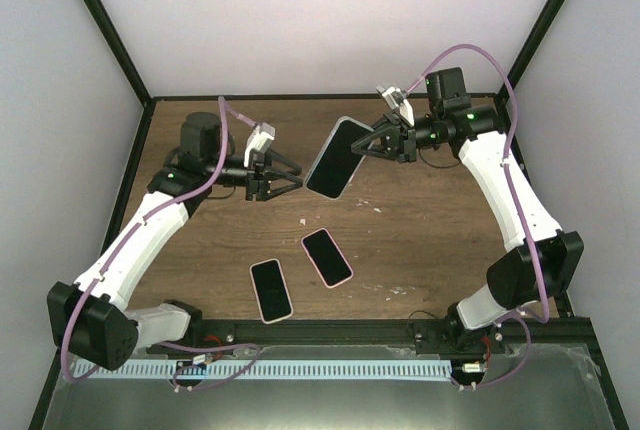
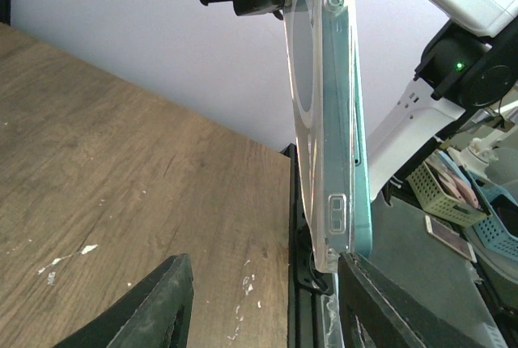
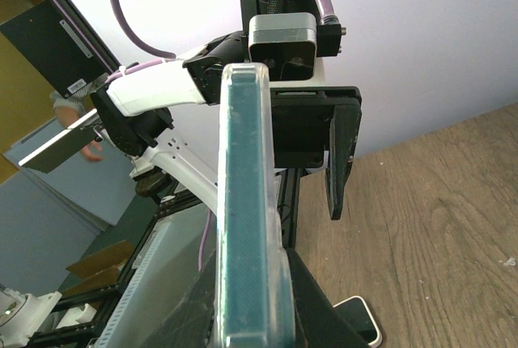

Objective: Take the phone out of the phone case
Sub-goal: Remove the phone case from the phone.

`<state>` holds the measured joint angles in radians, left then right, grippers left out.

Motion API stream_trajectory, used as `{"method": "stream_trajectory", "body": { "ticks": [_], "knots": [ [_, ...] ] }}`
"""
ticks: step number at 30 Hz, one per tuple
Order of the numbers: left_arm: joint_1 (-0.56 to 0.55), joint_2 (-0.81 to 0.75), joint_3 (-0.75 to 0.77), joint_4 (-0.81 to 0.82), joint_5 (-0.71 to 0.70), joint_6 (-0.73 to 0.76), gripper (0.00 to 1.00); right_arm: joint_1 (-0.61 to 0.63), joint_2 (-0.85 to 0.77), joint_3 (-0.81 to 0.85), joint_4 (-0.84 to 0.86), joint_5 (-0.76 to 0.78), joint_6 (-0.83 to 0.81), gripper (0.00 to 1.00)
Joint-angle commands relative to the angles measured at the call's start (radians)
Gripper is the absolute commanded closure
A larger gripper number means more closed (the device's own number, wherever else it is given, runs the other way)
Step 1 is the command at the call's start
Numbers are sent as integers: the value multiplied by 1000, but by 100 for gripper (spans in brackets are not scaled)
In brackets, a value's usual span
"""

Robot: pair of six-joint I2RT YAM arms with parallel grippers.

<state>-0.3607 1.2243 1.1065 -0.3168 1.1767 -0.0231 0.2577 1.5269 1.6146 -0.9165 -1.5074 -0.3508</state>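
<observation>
A dark phone in a clear phone case (image 1: 335, 157) hangs tilted above the middle of the table. My right gripper (image 1: 372, 143) is shut on its upper right edge. In the right wrist view the teal phone edge (image 3: 247, 218) sits between my right gripper's (image 3: 255, 316) fingers. My left gripper (image 1: 290, 182) stands open just left of the phone's lower end. In the left wrist view the clear case (image 2: 324, 121) stands on edge, its bottom corner close to the right finger of the left gripper (image 2: 263, 283). Nothing is clamped between those fingers.
Two more phones lie flat on the wooden table near the front: one with a pale rim (image 1: 270, 289) and one with a pink rim (image 1: 327, 257). A black frame rail (image 1: 330, 332) runs along the table's near edge. Baskets (image 2: 445, 186) stand beyond the table.
</observation>
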Motion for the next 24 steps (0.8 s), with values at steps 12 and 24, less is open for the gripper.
{"method": "stream_trajectory", "body": {
  "ticks": [12, 24],
  "knots": [
    [-18, 16, 13, 35, 73, -8, 40, 11, -9, 2, -9, -108, -10, 99],
    [-18, -3, -8, 21, 85, -9, 41, 9, -4, 2, -6, -112, -3, 99]
  ]
}}
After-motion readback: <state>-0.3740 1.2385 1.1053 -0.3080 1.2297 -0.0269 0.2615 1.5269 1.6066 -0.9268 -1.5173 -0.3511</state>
